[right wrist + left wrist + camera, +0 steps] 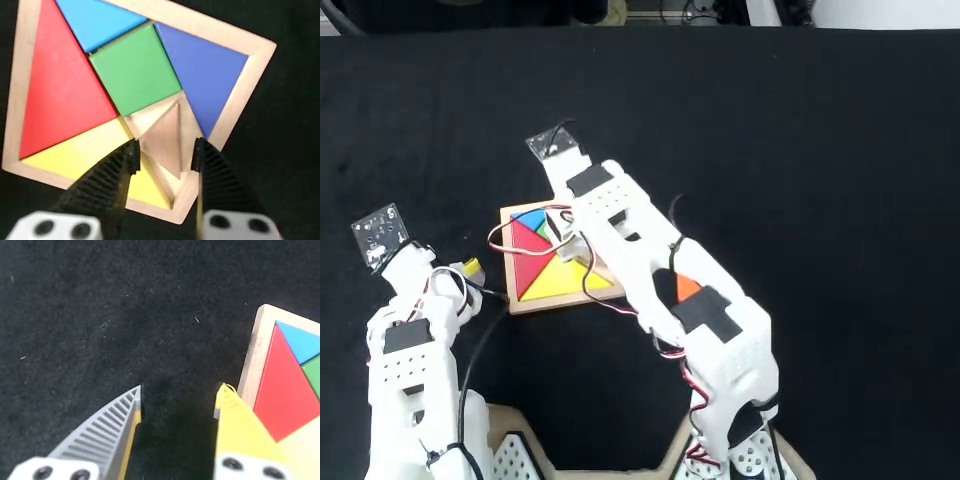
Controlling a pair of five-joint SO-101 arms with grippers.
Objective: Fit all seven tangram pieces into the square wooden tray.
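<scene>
Wood frames the puzzle: the square wooden tray (17, 100) has a pale, smooth raised rim and lies flat on the matte black cloth (800, 150), left of the table's middle. Its pieces are flat, glossy and straight-edged. We see a large red triangle (65, 95) along the left side and a large yellow triangle (85, 155) along the near side. A light blue piece (100, 20) sits in the far left corner, a green square (135, 70) at the centre, and a deep blue triangle (210, 75) against the rim. These five lie flush, edge to edge.

A small brown triangle (162, 142) lies in a patch of bare wood bordered by the green square, the deep blue triangle and the yellow triangle. It does not fill that gap, and we see tray floor around it.

The right gripper (165, 150) hangs over this piece with its dark ribbed fingers spread apart, one on each side. One fingertip is close to a corner of the triangle, and the other stands apart from its edge.

The left gripper (180, 395) is low over the cloth just beside the tray's left rim. Its grey ribbed finger and its yellow finger are parted, with nothing between them. Black cloth stretches wide beyond the tray to the far side and to the right.
</scene>
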